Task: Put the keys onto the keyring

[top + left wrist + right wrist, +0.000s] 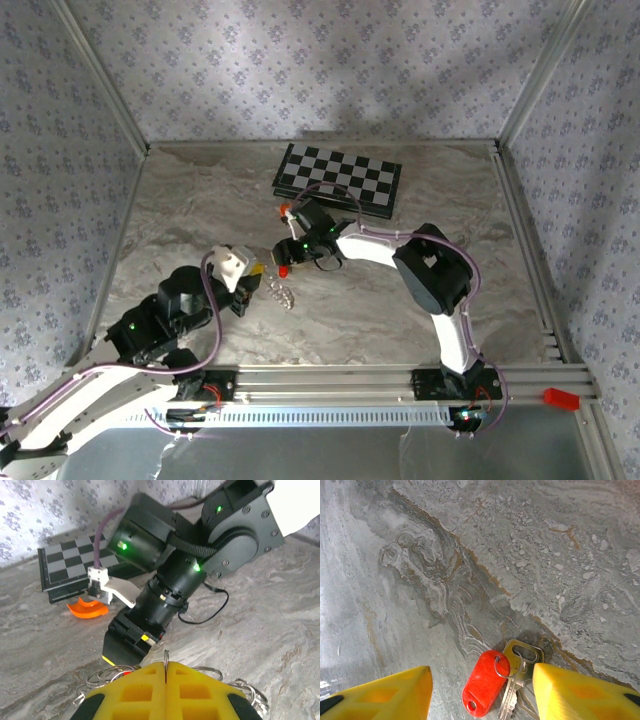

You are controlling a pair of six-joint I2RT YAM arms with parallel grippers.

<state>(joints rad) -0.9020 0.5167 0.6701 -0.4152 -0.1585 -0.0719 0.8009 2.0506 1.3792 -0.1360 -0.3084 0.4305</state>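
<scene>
Your red key (485,682) tag lies flat near the middle of the tabletop (200,210), linked by a small ring (502,666) to a brass-headed key (520,655). Your right claw (481,670) stands partly wide astride it, neither finger touching. Just beside, toward the near-left corner, your left claw (166,672) is pinched tight on the thin keyring (166,655), with linked silver rings (283,295) splayed beneath. Toward the far edge sit an orange curved piece (87,609) and the chessboard (340,178).
</scene>
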